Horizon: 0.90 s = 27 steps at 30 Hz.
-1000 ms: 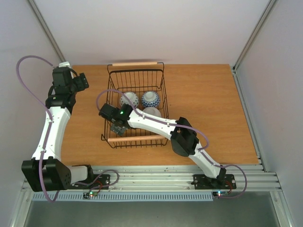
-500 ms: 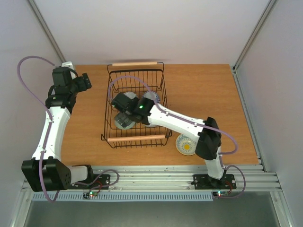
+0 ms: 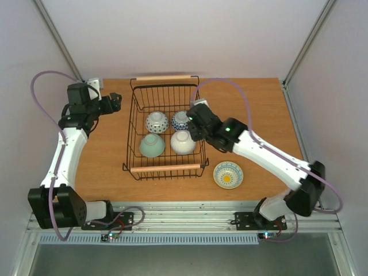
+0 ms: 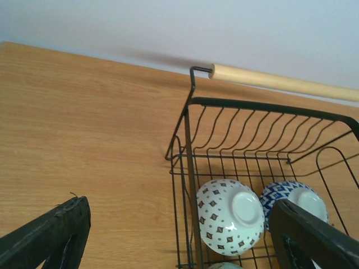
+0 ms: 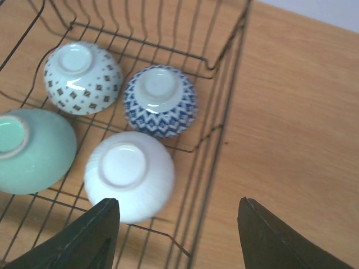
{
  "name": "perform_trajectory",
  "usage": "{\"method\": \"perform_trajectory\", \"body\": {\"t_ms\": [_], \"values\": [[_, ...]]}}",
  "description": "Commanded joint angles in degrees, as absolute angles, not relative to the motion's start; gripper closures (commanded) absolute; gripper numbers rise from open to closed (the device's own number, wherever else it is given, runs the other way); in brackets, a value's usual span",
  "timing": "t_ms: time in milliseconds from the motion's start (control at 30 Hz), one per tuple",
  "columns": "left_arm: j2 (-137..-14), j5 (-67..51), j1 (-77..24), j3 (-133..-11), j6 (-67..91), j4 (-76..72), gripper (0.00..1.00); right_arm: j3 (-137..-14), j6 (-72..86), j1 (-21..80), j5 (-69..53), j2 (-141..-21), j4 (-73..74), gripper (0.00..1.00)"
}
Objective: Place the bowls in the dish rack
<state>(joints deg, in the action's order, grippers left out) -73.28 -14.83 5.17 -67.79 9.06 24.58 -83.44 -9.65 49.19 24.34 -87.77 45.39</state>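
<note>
Inside rack (image 3: 165, 168), upturned: dotted bowl (image 3: 156, 122), blue zigzag bowl (image 3: 180, 119), green bowl (image 3: 152, 145), white bowl (image 3: 182, 142); beside rack, upright yellow-centred bowl (image 3: 228, 175); left gripper (image 4: 179, 208) and right gripper (image 5: 178, 224) spread, empty

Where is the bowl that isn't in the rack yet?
In the top view, the yellow-centred bowl sits upright on the table, outside the dish rack, just right of its near right corner.

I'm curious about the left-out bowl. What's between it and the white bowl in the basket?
In the top view, just the dish rack's wire side wall, then a strip of bare table.
</note>
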Motion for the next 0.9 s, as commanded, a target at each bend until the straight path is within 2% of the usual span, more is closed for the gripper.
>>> {"method": "perform_trajectory", "body": {"t_ms": [0, 267, 567, 867], "values": [[-75.25, -20.37, 5.23, -67.43, 11.01, 21.34, 0.14, -77.73, -2.43, 47.69, 30.05, -78.57, 46.81, 0.41], [-78.81, -22.53, 1.38, -69.62, 10.37, 24.0, 0.17, -66.37, 8.82, 45.82, 30.65, -66.06, 56.77, 0.46], [-83.55, -21.21, -8.13, -71.79, 7.17, 26.39, 0.17, -59.75, 14.0, 43.39, 21.97, -64.23, 65.07, 0.52], [-83.94, -21.0, -10.19, -72.14, 6.16, 26.87, 0.17, -48.95, 19.52, 40.05, 14.13, -61.52, 64.55, 0.56]]}}
